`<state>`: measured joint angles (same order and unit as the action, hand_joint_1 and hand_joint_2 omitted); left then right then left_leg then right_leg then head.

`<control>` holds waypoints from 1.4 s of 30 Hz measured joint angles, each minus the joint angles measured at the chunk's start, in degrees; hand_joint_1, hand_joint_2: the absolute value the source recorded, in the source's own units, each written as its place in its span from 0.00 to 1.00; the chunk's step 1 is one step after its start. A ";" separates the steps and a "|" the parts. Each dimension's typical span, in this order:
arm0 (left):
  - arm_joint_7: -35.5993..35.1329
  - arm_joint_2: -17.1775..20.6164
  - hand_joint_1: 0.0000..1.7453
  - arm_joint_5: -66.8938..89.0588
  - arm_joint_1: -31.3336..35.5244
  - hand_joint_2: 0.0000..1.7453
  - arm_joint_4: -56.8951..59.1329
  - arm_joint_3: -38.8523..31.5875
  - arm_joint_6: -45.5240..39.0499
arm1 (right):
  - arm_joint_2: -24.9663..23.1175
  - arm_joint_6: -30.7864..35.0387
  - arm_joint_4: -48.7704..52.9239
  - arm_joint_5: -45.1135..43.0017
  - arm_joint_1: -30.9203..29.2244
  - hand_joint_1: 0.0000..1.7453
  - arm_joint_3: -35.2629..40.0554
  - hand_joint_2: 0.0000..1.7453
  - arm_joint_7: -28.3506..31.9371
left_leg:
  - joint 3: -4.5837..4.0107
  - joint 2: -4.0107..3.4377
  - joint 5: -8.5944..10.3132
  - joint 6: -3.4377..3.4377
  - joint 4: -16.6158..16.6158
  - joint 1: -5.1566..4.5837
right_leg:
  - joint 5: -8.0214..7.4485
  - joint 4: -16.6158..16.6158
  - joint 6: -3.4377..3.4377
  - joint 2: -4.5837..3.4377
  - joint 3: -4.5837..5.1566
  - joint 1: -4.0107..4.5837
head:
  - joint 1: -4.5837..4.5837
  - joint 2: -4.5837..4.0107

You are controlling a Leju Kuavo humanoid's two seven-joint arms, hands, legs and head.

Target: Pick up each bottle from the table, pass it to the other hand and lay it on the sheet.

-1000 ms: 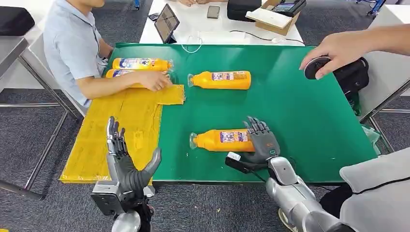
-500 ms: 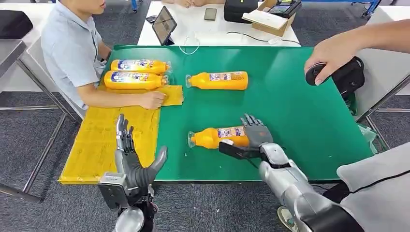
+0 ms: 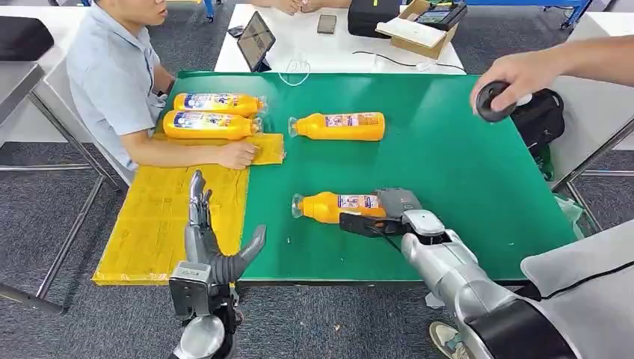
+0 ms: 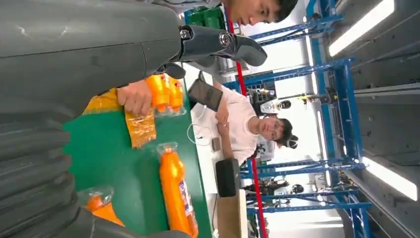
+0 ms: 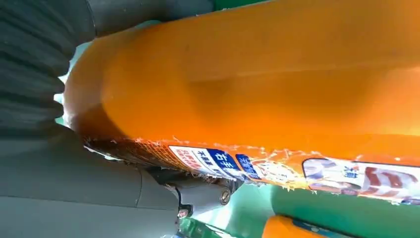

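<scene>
Risk, as we judge it: the near bottle is round, lies on its side and has a glossy wrapper; if our right hand lifts it by the base end alone, the neck end may sag or the bottle may roll out of the fingers, and a push instead of a lift would send it rolling toward the front or far edge of the surface. The hand-over adds a second risk: a slip between the two hands

Right hand: curled around the base end of the near bottle, near the front edge of the surface; in the right wrist view the orange body lies against the palm with the thumb beneath it. We take the grip as closed on it, the bottle not yet lifted

Left hand: open, fingers upright and apart, holding nothing, at the front edge beside the yellow sheet

Other bottles: one mid-surface toward the far edge; two at the far left corner, by the sheet's far end

A person's hand rests on the sheet
</scene>
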<state>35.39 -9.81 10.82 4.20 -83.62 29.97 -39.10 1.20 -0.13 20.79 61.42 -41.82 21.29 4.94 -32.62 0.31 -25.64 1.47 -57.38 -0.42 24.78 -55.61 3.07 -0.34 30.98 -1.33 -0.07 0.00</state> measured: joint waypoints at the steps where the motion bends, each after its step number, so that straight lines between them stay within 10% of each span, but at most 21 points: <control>1: -0.02 0.13 0.00 -0.02 0.22 1.00 0.00 -0.02 0.02 | 0.09 -0.26 0.00 -1.05 -0.01 1.00 -0.02 1.00 0.90 | 0.00 0.00 0.00 0.00 0.00 0.00 | 0.00 0.01 0.00 0.00 0.01 0.00 | 0.02 0.00; 14: -5.19 0.61 0.00 -6.19 -2.58 1.00 -0.55 -0.48 6.91 | -4.35 14.08 8.05 -30.44 11.08 1.00 -11.28 1.00 27.85 | -0.22 -0.10 -0.05 -0.05 0.03 0.13 | -0.01 -0.02 -0.01 -0.28 0.17 0.15 | 0.02 0.00; 22: -6.71 0.90 0.00 -9.11 -5.32 1.00 -0.52 -2.01 9.62 | -8.52 12.59 30.45 -42.73 23.53 1.00 -10.25 1.00 25.86 | -0.95 0.01 -0.01 -0.10 0.03 0.15 | 0.01 -0.06 -0.02 -0.18 0.83 0.13 | 0.02 0.00; 42: -10.62 3.19 0.00 -15.98 -7.11 1.00 -2.08 -0.20 30.21 | -9.44 9.18 43.74 -44.43 29.24 1.00 1.66 1.00 27.12 | -1.07 0.02 -0.01 -0.09 0.04 0.14 | 0.02 -0.04 -0.04 -0.08 0.98 0.13 | 0.04 0.00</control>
<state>24.76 -6.62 -5.16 -2.92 -85.70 29.77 -8.89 -8.24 9.05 64.52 16.99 -12.58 22.95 32.07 -33.69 0.33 -25.65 1.38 -57.33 -0.28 24.80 -55.65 3.03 -0.41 31.95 -1.20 -0.02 0.00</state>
